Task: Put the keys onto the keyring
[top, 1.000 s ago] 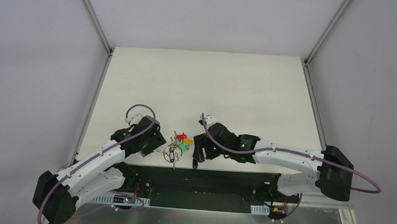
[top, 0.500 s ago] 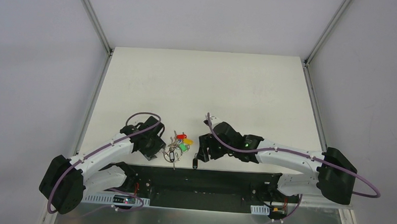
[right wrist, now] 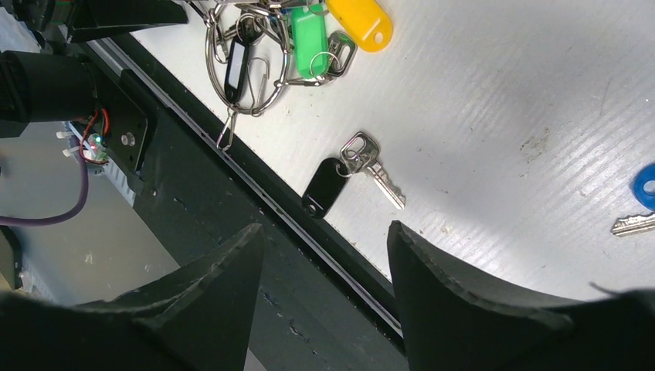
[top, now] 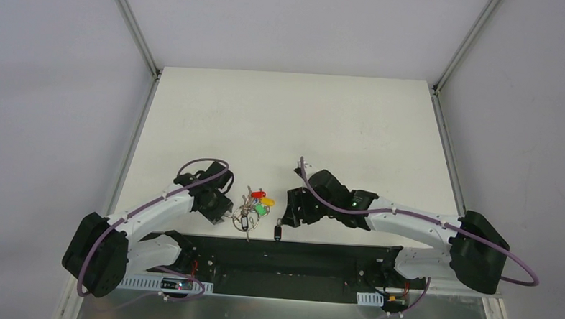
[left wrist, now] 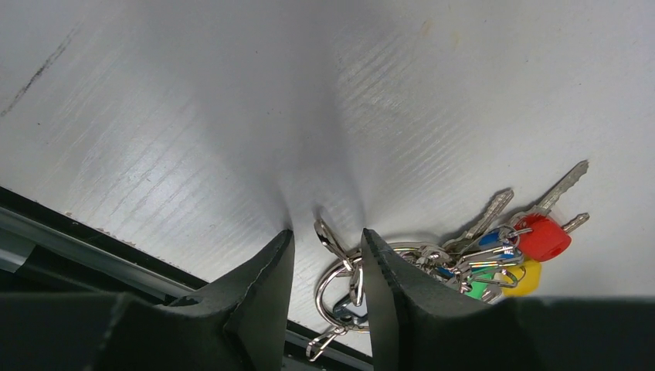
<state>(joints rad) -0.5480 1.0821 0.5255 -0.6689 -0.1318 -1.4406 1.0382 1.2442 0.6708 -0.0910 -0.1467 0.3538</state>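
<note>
The glossy wire keyring (left wrist: pixel 320 288) is straddled by the narrowly parted left gripper (left wrist: pixel 327 232). The black-headed key (right wrist: pixel 326 187) is framed by the widely spread right gripper (right wrist: pixel 325 226)

White table (top: pixel 288 124); red cap (left wrist: pixel 542 237), yellow tag (right wrist: pixel 359 23), green tag (right wrist: pixel 309 31) bunched near front edge.

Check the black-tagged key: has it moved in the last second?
No. In the top view the black-tagged key sits at the same spot by the table near edge, right of the keyring.
</note>
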